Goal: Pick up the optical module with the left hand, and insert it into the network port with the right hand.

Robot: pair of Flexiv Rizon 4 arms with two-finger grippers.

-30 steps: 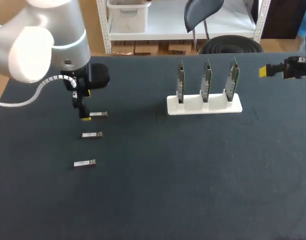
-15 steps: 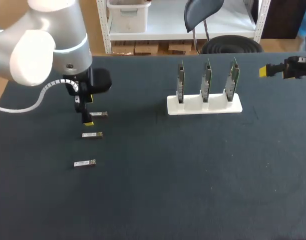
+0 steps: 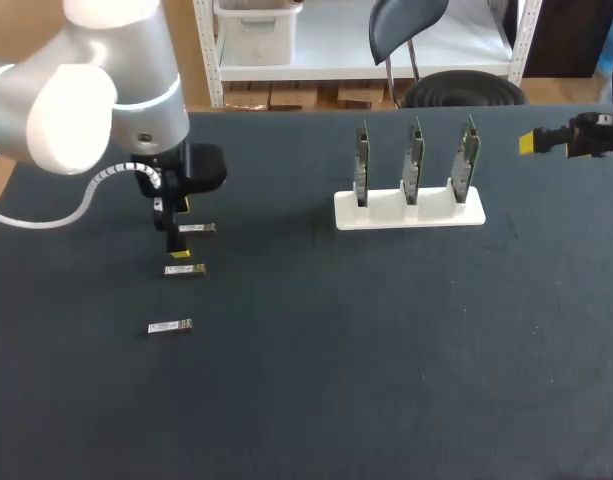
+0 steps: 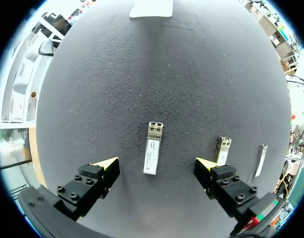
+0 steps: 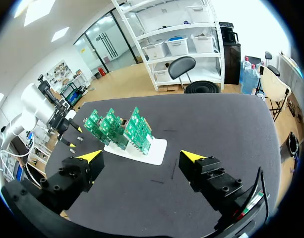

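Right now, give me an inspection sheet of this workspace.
Surface: dark matte table.
Job's things: three modules lie flat in a row: far module, middle module, near module. White holder stands three green boards upright; ports too small to tell.
Clutter: nothing seen.
Hands: left hand open, low over the far module, a finger on each side, apart from it. Right hand open, empty, by the table's far right edge.
Cables: white cable loops along the left arm.
Surroundings: white shelves with boxes and a black chair behind the table.
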